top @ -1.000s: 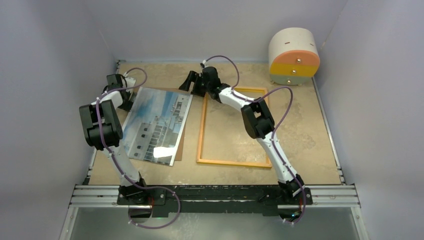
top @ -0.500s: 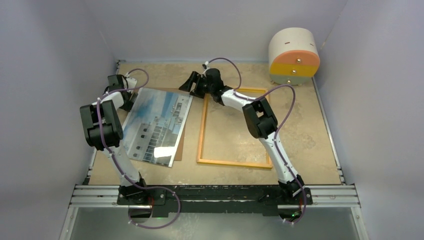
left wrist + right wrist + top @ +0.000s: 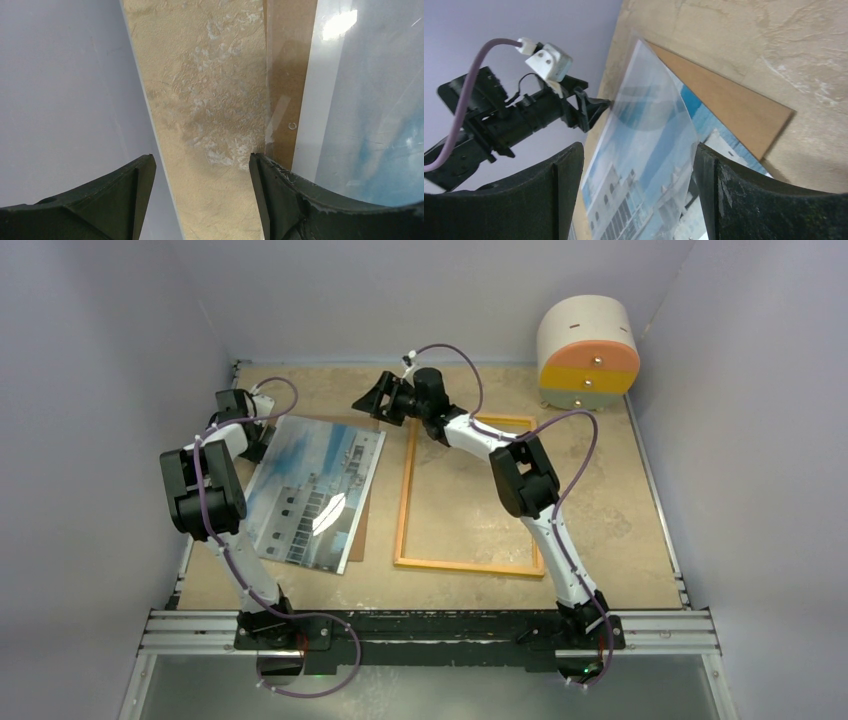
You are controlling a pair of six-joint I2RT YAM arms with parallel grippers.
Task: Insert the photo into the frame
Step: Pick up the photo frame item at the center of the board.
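The photo (image 3: 310, 490) lies flat at the left on a brown backing board (image 3: 363, 528), with a clear sheet over it. The yellow frame (image 3: 403, 500) lies empty to its right, with bare table inside it. My left gripper (image 3: 254, 445) is open and empty at the photo's far left corner. In its wrist view (image 3: 202, 200) bare table shows between the fingers, with the board (image 3: 282, 75) and photo (image 3: 370, 125) to the right. My right gripper (image 3: 368, 403) is open above the photo's far right corner, with the clear sheet's lifted corner between its fingers, and its wrist view (image 3: 639, 195) looks down on the photo (image 3: 624, 200).
A cream drum (image 3: 588, 352) with orange and yellow bands stands at the back right. Grey walls close in the table on the left, back and right. The left wall (image 3: 65, 90) is close beside my left gripper. A metal rail (image 3: 430, 625) runs along the near edge.
My right gripper has risen from the photo's far right corner. The glare on the photo has shifted. The left arm has not moved.
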